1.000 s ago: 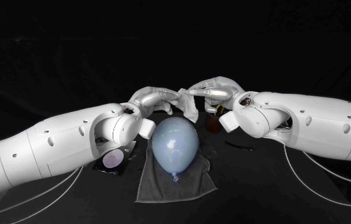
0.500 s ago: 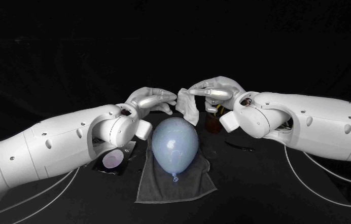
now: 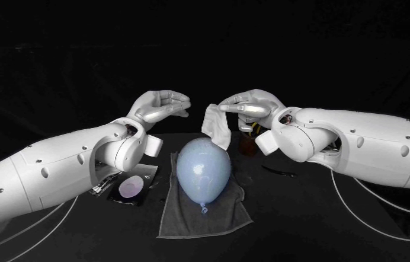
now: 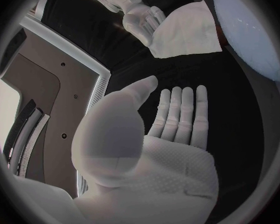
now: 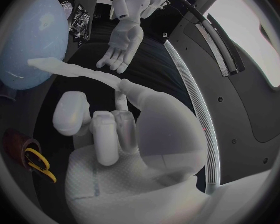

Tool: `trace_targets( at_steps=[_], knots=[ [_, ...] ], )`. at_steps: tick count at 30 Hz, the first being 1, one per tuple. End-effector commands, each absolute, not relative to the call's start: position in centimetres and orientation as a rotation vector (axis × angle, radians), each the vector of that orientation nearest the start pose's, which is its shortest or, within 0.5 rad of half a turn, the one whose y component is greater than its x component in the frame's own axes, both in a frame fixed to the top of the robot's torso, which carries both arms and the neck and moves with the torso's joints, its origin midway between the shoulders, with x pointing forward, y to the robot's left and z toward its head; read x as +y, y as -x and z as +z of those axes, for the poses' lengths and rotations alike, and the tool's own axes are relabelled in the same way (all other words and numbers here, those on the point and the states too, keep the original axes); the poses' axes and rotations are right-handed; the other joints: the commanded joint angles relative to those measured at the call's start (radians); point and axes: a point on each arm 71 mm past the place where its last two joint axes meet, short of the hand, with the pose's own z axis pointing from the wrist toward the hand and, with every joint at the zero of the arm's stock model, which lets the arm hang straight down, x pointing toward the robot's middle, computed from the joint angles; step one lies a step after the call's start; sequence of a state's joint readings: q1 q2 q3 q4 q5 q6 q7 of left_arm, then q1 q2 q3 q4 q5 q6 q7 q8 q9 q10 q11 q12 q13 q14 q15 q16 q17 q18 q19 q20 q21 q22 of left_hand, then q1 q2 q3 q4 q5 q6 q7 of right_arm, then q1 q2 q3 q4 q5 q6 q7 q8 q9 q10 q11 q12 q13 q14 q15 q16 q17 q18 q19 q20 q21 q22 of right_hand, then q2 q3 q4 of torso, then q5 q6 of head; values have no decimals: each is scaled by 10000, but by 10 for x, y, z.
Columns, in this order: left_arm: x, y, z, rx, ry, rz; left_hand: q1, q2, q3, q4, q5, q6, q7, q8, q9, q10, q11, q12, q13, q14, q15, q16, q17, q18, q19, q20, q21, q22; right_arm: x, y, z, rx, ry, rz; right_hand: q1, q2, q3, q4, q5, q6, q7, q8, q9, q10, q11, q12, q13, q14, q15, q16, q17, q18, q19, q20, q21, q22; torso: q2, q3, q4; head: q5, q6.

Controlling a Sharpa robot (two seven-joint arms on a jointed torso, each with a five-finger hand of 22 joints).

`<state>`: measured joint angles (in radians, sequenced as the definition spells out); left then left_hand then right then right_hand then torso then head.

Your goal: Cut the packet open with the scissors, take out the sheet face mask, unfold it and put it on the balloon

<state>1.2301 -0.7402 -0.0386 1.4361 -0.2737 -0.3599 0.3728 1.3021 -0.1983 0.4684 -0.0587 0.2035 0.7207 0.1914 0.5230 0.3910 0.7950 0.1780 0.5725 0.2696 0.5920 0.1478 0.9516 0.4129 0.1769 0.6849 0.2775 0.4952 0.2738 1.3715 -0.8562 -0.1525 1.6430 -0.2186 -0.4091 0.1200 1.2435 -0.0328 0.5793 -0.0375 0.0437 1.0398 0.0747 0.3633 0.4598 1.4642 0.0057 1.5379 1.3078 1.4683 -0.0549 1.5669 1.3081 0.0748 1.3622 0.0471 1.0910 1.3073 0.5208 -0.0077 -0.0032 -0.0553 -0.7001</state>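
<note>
The sheet face mask [image 3: 217,124], folded, hangs pinched in the right hand [image 3: 247,109], just above the balloon [image 3: 203,167]. The left hand [image 3: 159,106] is spread and empty, near the mask. Judgement: it should catch a free corner and draw it apart slowly, to avoid tearing.

Table: black table [image 3: 295,217], matte and plain; its far edge is hard to tell from the dark behind it.
Backdrop: black backdrop [image 3: 205,31], seemingly cloth with very faint folds, across the whole upper half of the head view.
Light: it reaches the near part of the table; the far part is almost fully dark.
</note>
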Motion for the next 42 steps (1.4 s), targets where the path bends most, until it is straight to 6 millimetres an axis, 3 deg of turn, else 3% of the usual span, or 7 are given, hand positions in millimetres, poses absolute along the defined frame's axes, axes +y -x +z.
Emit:
trace_targets(
  at_steps=[1,5,8,11,15,26,42],
  knots=[
    [175,-508,-155,13716,6224,-14816,197,27,-51,27,-52,-231,426,90,-161,-322,97,9,-203,-427,109,28,-178,-9,30,94,-552,-371,-182,-478,-142,16650,-8579,13376,-2,138,30,-26,50,47,-5,68,287,929,-69,60,2428,1025,-64,39,2627,200,57,9,35,821,1,-6,0,26,-6],
    [170,-510,-155,13886,5647,-14777,219,-21,-193,112,-191,-449,552,44,-473,-607,241,-121,-537,-1000,272,-28,-441,-137,-29,117,-1180,-774,-180,-478,-142,16683,-8537,13424,-2,138,30,-26,50,47,-5,68,287,929,-69,60,2428,1025,-64,39,2627,200,57,9,35,821,-2,2,3,44,-23],
    [163,-511,-157,14164,5223,-14827,226,-44,-701,267,-650,-541,680,-50,-830,-902,390,-423,-1018,-1614,468,-313,-885,-461,-342,127,-2032,-1289,-178,-477,-142,16716,-8486,13472,-2,138,30,-26,50,47,-5,68,287,929,-69,60,2428,1025,-64,39,2627,200,57,9,35,821,-3,8,1,53,-21],
    [157,-511,-157,14354,4908,-14893,361,87,-1141,365,-1127,-455,664,-31,-1054,-805,382,-504,-1331,-1573,473,-457,-1222,-599,-356,129,-2508,-1598,-177,-476,-142,16749,-8447,13516,-2,138,30,-26,50,47,-5,68,287,929,-69,60,2428,1025,-64,39,2627,200,57,9,35,821,-4,12,-5,72,-9],
    [148,-511,-158,14506,4375,-14889,748,370,-1433,357,-1319,-50,490,8,-1362,-357,232,-652,-1749,-963,349,-1011,-1806,-654,-167,128,-2946,-1905,-175,-475,-141,16781,-8404,13568,-2,138,30,-26,50,47,-5,68,287,929,-69,60,2428,1025,-64,39,2627,200,57,9,35,821,-6,15,-7,88,-10],
    [137,-509,-159,14891,3556,-14786,987,556,-1157,651,-1524,1658,37,-633,-2157,1264,-168,-1714,-2067,461,18,-2353,-2638,-601,337,124,-3550,-2067,-172,-475,-141,16781,-8363,13617,-2,138,30,-26,50,47,-5,68,287,929,-69,60,2428,1025,-64,39,2627,200,57,9,35,821,6,7,-7,61,-10],
    [136,-508,-159,15028,3400,-14710,1220,816,-240,917,-1544,2735,-314,-675,-2212,2639,-526,-2457,-2033,1457,-278,-2751,-2742,-411,810,111,-3717,-2032,-172,-475,-141,16762,-8361,13619,-2,138,30,-26,50,47,-5,68,287,929,-69,60,2428,1025,-64,39,2627,200,57,9,35,821,2,-1,6,68,-25]
  ],
)
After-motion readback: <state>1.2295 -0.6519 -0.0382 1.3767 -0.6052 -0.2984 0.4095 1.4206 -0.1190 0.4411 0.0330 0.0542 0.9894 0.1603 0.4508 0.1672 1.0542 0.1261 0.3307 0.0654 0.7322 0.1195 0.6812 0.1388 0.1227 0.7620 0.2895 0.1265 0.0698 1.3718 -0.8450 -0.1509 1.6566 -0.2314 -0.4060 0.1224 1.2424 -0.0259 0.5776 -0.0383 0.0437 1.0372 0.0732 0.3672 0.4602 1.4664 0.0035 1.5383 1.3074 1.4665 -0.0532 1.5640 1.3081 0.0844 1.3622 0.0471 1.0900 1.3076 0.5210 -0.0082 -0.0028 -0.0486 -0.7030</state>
